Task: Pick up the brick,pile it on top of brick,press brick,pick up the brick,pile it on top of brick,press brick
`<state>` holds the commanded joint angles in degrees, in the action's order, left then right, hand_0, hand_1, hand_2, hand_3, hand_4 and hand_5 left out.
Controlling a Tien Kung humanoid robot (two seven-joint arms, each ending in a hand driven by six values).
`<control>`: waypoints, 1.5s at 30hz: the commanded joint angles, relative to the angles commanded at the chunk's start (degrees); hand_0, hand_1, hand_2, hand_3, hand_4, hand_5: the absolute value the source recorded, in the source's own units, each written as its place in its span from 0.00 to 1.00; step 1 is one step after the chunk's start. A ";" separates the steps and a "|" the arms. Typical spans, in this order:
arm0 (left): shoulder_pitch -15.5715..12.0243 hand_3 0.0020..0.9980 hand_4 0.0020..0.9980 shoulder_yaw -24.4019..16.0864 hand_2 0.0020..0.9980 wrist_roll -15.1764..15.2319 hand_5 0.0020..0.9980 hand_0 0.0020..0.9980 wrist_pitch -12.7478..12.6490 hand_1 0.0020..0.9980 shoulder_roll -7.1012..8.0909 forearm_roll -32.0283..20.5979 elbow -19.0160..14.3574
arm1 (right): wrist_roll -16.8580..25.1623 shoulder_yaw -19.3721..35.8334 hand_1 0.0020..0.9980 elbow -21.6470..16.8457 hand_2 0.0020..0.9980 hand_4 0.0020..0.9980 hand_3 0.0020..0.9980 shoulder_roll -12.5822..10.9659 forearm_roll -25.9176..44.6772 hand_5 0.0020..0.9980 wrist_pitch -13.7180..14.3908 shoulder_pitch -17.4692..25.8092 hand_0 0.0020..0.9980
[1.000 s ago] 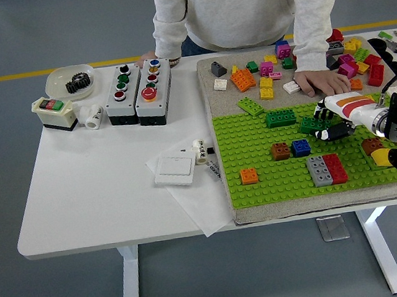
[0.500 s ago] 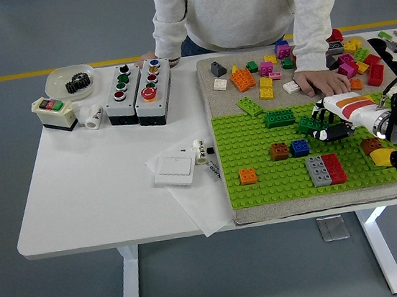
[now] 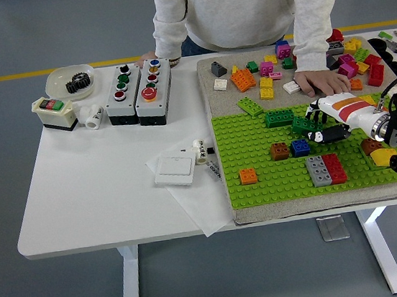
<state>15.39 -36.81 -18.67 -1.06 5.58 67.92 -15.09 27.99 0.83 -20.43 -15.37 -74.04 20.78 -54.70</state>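
My right hand [image 3: 316, 125], black-fingered with a white and orange back, reaches in from the right over the green baseplate [image 3: 257, 157]. Its fingers are curled on a small dark green brick [image 3: 301, 124], held just above the plate. Another green brick [image 3: 279, 117] sits on the plate just left of the held one, a small gap apart. Below the hand stand a blue brick [image 3: 300, 147] and a brown brick [image 3: 280, 151]. An orange brick [image 3: 248, 176] and a grey and red pair [image 3: 326, 170] sit nearer the front edge. Of my left arm only a bit of black cable shows, at the bottom left corner.
A person stands at the far side, one hand [image 3: 319, 81] resting flat on the mat just behind my hand. Loose bricks [image 3: 262, 75] are scattered over the back of the mat. Button boxes [image 3: 138, 90], a switch plate [image 3: 174, 170] and paper lie to the left.
My right hand has shifted a little to the left with the green brick, closer to the other green brick. The person's hand has stayed put.
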 joint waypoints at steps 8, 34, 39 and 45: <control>-0.39 0.60 0.67 -0.31 0.76 -0.09 0.60 0.77 0.00 0.76 0.03 0.20 0.12 | 3.05 3.27 0.46 -3.26 0.51 0.66 0.52 -2.38 -5.04 0.48 3.13 -0.17 0.31; -1.40 0.60 0.67 -0.77 0.76 0.22 0.59 0.77 -0.17 0.75 -0.07 0.37 0.46 | 8.99 8.59 0.46 -24.56 0.51 0.66 0.52 -17.48 -24.98 0.48 7.33 2.10 0.32; -1.50 0.60 0.66 -0.85 0.76 0.34 0.60 0.77 -0.20 0.75 -0.11 0.38 0.49 | 8.99 6.71 0.46 -25.02 0.52 0.66 0.52 -19.14 -25.57 0.47 8.43 1.92 0.32; -1.53 0.60 0.67 -0.84 0.76 0.37 0.60 0.77 -0.11 0.76 -0.15 0.36 0.47 | 8.99 5.23 0.46 -23.97 0.52 0.66 0.52 -19.00 -25.61 0.47 8.93 2.08 0.32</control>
<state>13.87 -37.65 -18.30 -1.17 5.43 68.28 -14.62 36.98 6.06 -44.40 -34.37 -99.64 29.71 -52.62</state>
